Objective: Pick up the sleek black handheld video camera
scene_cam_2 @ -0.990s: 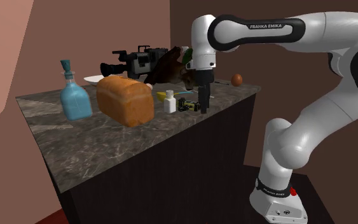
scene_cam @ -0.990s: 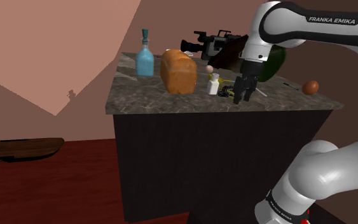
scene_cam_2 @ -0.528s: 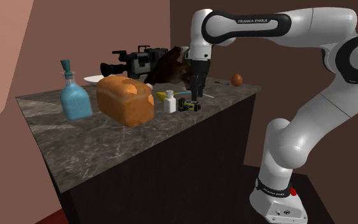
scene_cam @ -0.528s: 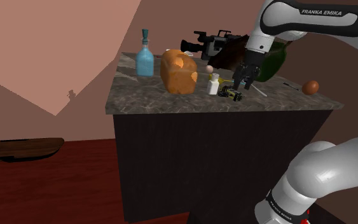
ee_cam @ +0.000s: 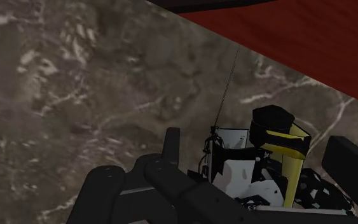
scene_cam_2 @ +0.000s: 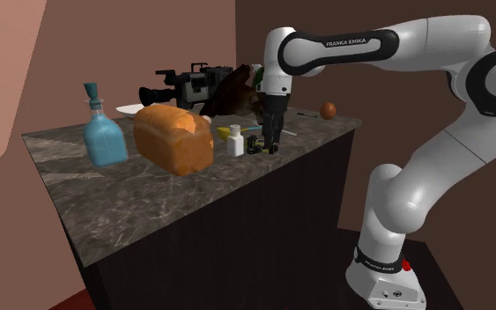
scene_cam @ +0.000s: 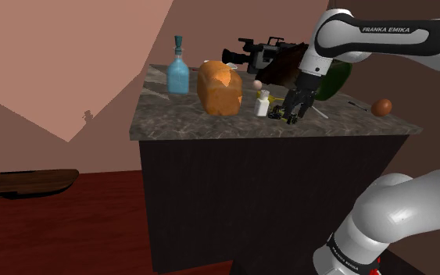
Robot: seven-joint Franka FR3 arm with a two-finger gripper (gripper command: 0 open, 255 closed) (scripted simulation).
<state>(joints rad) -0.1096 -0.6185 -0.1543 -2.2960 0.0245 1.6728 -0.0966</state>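
1. The small handheld video camera lies on the table near its front edge. In the wrist view it shows a black lens barrel, a yellow strap, a white body and a thin antenna.
2. The hand is down over this camera. Its fingers stand wide apart, one on each side, with a gap showing between each finger and the camera, so it is not held.
3. A small white bottle stands just beside the camera, on the shoulder view's left.
4. Farther that way sits a loaf of bread, and beyond it a blue bottle with a stopper.
5. A large black camcorder rests at the back of the table, behind the loaf.
6. A brown egg-shaped thing lies well apart, towards the shoulder view's right.
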